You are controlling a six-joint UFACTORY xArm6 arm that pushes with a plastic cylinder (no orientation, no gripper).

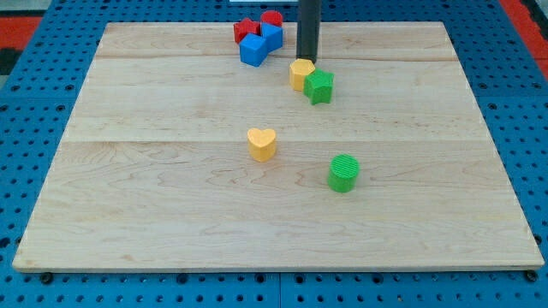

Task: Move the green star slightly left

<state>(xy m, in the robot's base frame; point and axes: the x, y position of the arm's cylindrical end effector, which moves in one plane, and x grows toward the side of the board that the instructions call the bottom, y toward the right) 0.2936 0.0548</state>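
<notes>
The green star [320, 86] lies near the view's top, right of centre, touching a yellow hexagon-like block [300, 74] on its upper left. My tip [307, 60] is a dark rod coming down from the view's top edge. Its end sits just above the yellow block and up-left of the green star, not touching the star.
A cluster of two red blocks [246, 30] [272, 19] and two blue blocks [253, 50] [271, 35] sits at the view's top, left of the rod. A yellow heart [262, 144] lies mid-board. A green cylinder [344, 173] lies below the star. The wooden board [128, 214] rests on blue pegboard.
</notes>
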